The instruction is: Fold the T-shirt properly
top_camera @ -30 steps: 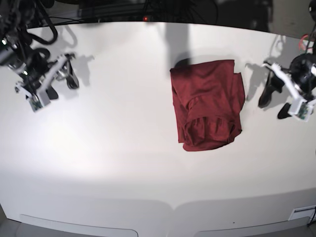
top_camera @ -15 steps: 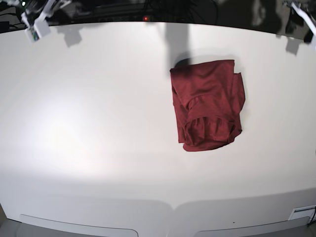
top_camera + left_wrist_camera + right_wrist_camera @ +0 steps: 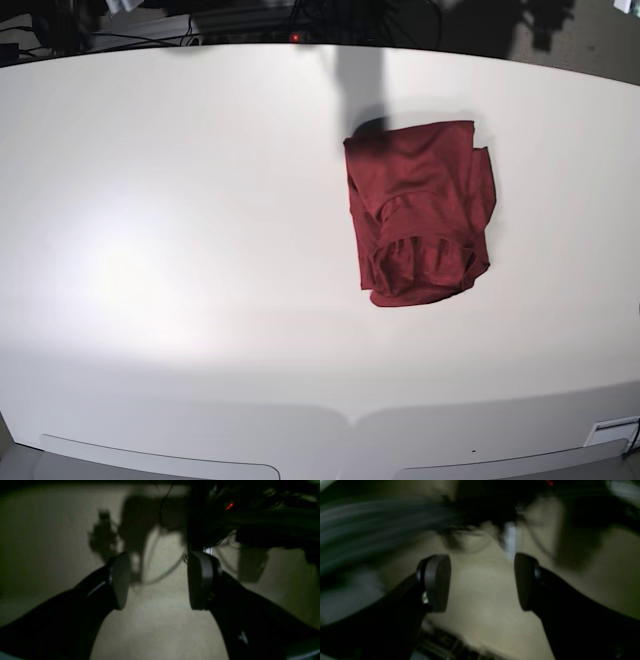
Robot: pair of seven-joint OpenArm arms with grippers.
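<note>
Shirt (image 3: 420, 212) lies folded toward the tabletop's (image 3: 180, 250) far right; left gripper (image 3: 157, 581) and right gripper (image 3: 482, 582), blurred in dim wrist views, gape empty.

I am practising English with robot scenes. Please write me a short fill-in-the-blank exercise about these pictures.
1. The T-shirt lies folded on the white ____.
2. The colour of the T-shirt is dark ____.
3. The left hand holds nothing; its pads stand ____.
4. The right hand is ____ too, with nothing between its pads.

Missing words: table; red; apart; open
</note>
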